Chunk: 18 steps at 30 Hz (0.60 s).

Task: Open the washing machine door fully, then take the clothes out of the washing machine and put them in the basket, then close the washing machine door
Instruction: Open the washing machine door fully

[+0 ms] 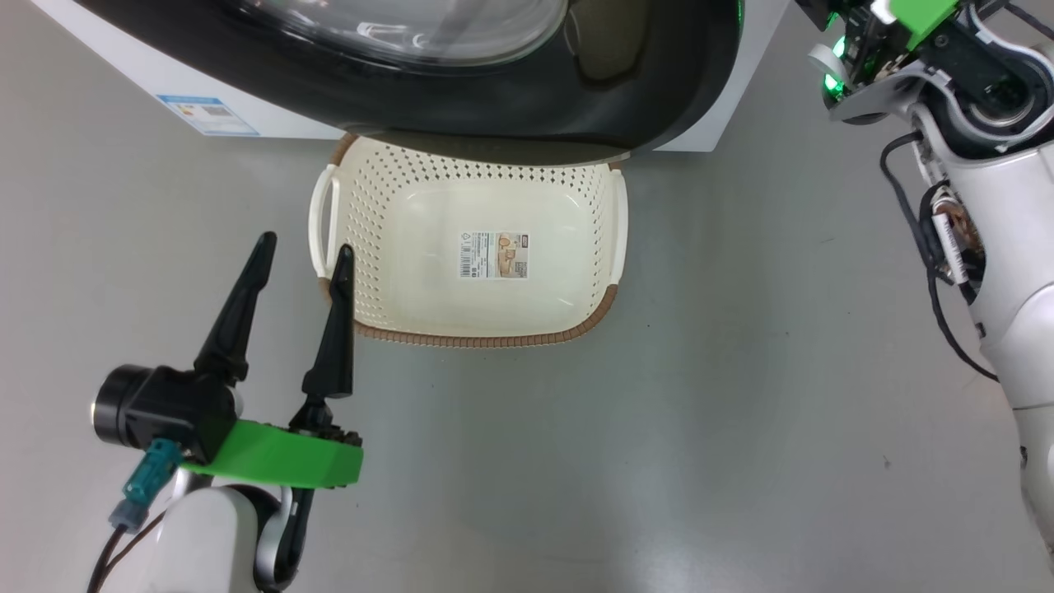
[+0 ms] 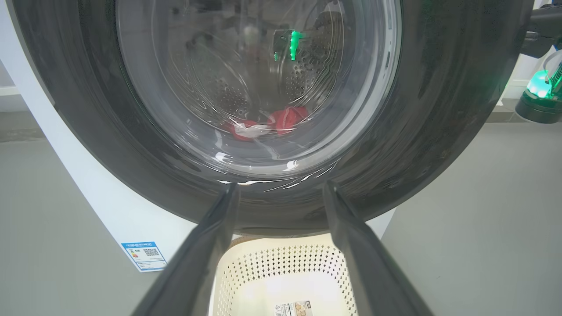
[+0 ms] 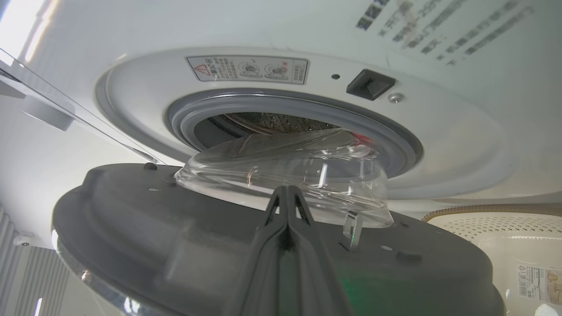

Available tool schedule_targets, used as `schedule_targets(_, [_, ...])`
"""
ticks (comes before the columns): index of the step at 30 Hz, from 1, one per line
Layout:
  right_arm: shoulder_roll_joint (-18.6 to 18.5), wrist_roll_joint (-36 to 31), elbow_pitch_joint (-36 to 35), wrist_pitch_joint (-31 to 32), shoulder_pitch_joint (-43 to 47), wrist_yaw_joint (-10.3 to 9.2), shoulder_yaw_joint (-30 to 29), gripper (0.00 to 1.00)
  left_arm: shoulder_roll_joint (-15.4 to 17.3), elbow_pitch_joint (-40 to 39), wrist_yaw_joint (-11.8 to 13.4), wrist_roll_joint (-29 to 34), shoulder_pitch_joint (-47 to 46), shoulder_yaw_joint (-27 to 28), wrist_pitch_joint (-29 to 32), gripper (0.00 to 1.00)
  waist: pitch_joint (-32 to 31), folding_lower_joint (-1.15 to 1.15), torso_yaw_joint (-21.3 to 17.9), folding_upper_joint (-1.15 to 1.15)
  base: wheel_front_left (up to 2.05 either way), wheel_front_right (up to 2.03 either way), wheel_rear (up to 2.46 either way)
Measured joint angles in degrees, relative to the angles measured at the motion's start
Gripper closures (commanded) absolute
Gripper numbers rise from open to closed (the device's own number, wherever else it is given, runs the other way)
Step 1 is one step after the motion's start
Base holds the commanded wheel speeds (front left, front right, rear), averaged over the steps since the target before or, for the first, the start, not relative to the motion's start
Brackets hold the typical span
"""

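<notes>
The washing machine door [image 3: 145,219] was ajar, swung off the washing machine [image 3: 448,131], with its glass bowl [image 3: 285,175] facing the grey ring [image 3: 395,140]. The clothes [image 2: 285,118], red, lay in the drum, seen through the glass. The basket [image 1: 387,189] stood on the floor [image 1: 741,412] beneath the door. The left tool [image 1: 305,245] was released, fingers spread beside the basket's left handle. The right tool [image 3: 287,189] was clenched and empty, behind the door by the bowl.

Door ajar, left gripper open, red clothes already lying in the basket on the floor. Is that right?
Not quite. The basket holds only its paper sticker, as the head view shows; the red clothes lie inside the washing machine, visible through the washing machine door in the left wrist view. The door is ajar and the left gripper is open.
</notes>
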Motion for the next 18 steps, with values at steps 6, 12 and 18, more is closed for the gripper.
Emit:
schedule_targets(6, [-0.42, 2.82, 1.24, 8.59, -0.62, 0.0, -0.55, 1.0, -0.03, 0.15, 0.01, 0.03, 0.0, -0.02, 0.0, 0.0, -0.26, 0.0, 0.26, 0.0, 0.0, 0.0, 0.0])
schedule_targets(12, [-0.24, 3.86, 1.0, 14.03, -0.44, -0.01, -0.71, 1.0, -0.05, 0.4, 0.01, 0.09, 0.0, -0.02, -0.01, 0.0, -0.81, 0.0, 0.13, 0.0, 0.0, 0.0, 0.0])
schedule_targets(18, [0.58, 3.02, -0.69, 16.36, 2.35, -0.01, -0.6, 1.0, -0.11, 1.11, 0.01, 0.16, 0.02, 0.01, 0.0, 0.0, -2.48, 0.0, 0.04, 0.0, 0.0, 0.0, 0.0])
